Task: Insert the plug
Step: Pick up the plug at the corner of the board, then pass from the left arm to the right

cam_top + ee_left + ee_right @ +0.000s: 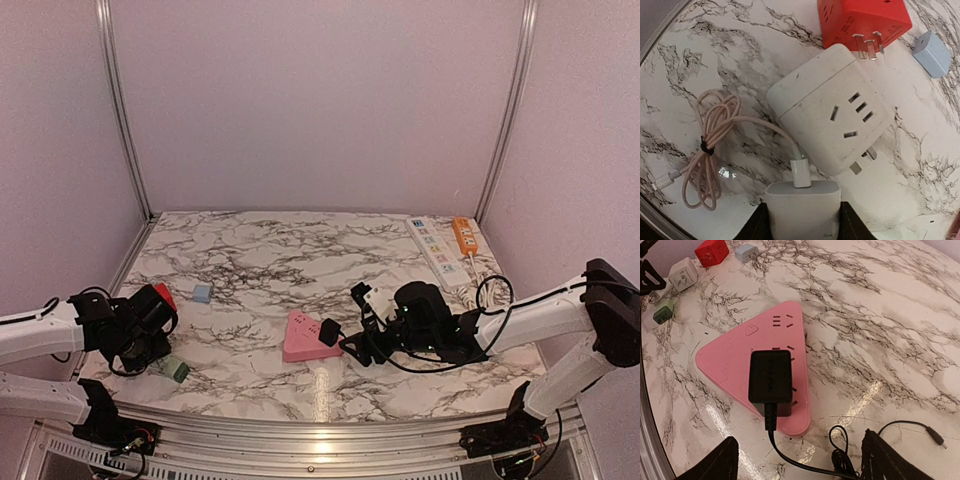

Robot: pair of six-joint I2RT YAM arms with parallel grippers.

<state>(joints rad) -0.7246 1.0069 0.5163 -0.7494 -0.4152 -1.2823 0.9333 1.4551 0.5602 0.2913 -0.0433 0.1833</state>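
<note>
A black plug [770,381] sits flat on the pink triangular power strip [735,352], and its pins are hidden. Its thin black cable [805,462] trails toward my right gripper [800,460], which hangs open just short of the strip with nothing between its fingers. From above, the black plug [328,332] lies at the right corner of the pink strip [300,338], beside the right gripper [362,343]. My left gripper [802,220] is shut on a white charger block [802,202] with a pale cable [710,145] plugged into it.
A white cube adapter [832,117], a red cube adapter [860,20] and a small light-blue plug [932,52] lie just ahead of the left gripper. A green plug [177,369] lies near the front edge. White [437,245] and orange [464,235] power strips lie at the back right.
</note>
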